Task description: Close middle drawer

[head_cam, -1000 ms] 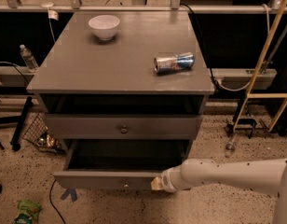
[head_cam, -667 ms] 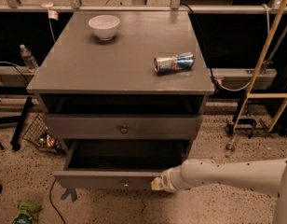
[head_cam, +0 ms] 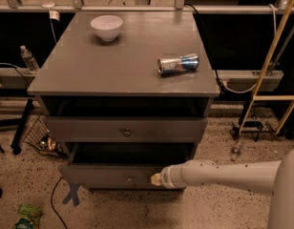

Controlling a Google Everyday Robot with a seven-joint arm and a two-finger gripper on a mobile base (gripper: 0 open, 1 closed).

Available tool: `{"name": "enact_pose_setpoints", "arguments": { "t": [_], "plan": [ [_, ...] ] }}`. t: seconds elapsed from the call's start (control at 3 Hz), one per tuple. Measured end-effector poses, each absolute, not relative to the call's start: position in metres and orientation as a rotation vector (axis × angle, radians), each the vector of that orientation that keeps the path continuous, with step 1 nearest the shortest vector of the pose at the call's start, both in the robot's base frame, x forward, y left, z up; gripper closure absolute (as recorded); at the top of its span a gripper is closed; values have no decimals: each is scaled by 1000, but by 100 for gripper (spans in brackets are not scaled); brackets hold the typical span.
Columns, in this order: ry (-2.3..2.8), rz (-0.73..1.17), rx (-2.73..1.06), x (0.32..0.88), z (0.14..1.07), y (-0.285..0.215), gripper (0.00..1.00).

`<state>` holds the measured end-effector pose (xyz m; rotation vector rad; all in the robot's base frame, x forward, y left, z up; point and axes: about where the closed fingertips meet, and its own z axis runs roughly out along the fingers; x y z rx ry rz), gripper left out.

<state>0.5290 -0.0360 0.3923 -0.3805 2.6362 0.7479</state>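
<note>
The gripper (head_cam: 155,179) is at the middle drawer (head_cam: 104,174) face, below the tabletop's (head_cam: 113,66) front edge, right of centre; grip state cannot be told.
Drawer stands pulled out past that front edge, long axis left-right, dark inside. Face is flat matte grey wood, with a tiny pale knob (head_cam: 131,178) just left of the gripper. Closing likely means pushing straight toward the rear edge.

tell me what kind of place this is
Likely a robotics lab or workshop: loose cables on speckled floor, metal railing behind the grey cabinet, and the hand at the open middle drawer.
</note>
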Motion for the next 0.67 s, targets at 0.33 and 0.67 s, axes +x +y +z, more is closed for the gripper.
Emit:
{"name": "enact_pose_setpoints", "arguments": {
  "t": [0.33, 0.67],
  "plan": [
    [2471, 762, -423, 578, 405, -16, 100],
    [2371, 771, -447, 605, 418, -3, 100]
  ]
}}
